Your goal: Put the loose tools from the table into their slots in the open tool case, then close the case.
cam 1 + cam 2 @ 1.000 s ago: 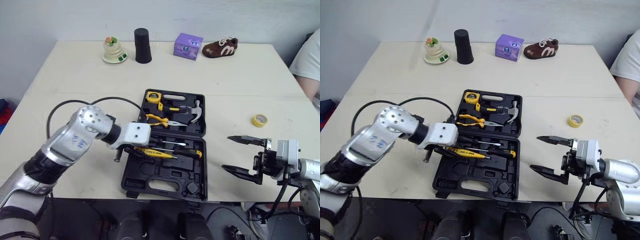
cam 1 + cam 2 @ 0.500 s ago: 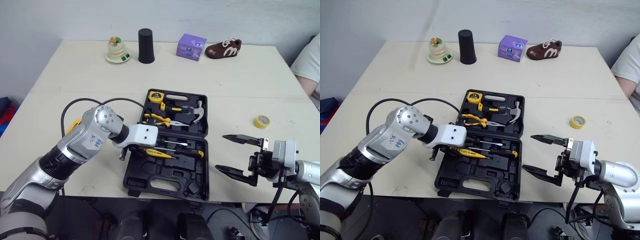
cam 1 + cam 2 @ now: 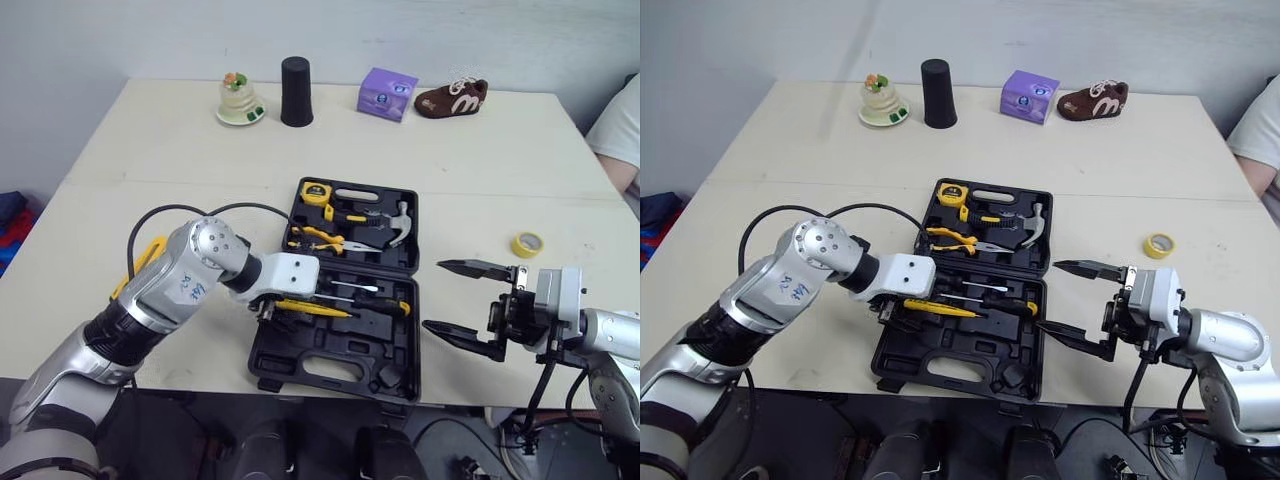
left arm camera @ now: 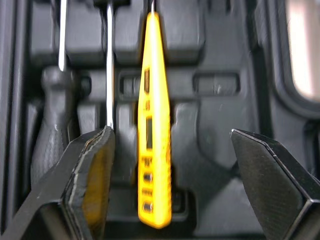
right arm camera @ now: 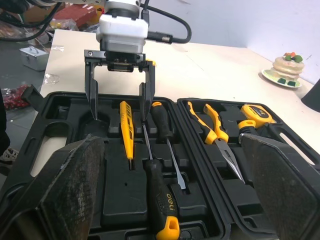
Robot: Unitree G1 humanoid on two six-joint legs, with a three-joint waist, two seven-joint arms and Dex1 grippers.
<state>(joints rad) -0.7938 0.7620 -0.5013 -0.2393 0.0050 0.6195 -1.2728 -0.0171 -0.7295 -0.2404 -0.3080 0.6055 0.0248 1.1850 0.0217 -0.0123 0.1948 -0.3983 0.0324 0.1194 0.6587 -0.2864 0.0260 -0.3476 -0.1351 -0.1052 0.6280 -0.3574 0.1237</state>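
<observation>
Where open tool case (image 3: 335,352) lies on table (image 3: 150,150), near middle, count reads: two black-handled screwdrivers (image 5: 160,195), one yellow tester (image 4: 155,125), one pliers (image 5: 212,125), one hammer (image 3: 398,222), one tape measure (image 3: 315,190), all in case; one yellow tape roll (image 3: 526,243) loose on table, right. Over case's near half, left gripper (image 4: 171,134) spread wide, fingers (image 4: 95,165) straddling tester, clear of it. Just right of case, right gripper (image 3: 433,295) gaping, empty.

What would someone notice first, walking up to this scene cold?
The open black tool case sits mid-table. The left gripper hangs open over its near half, straddling a yellow tester pen. The right gripper hovers open beside the case's right edge.
</observation>
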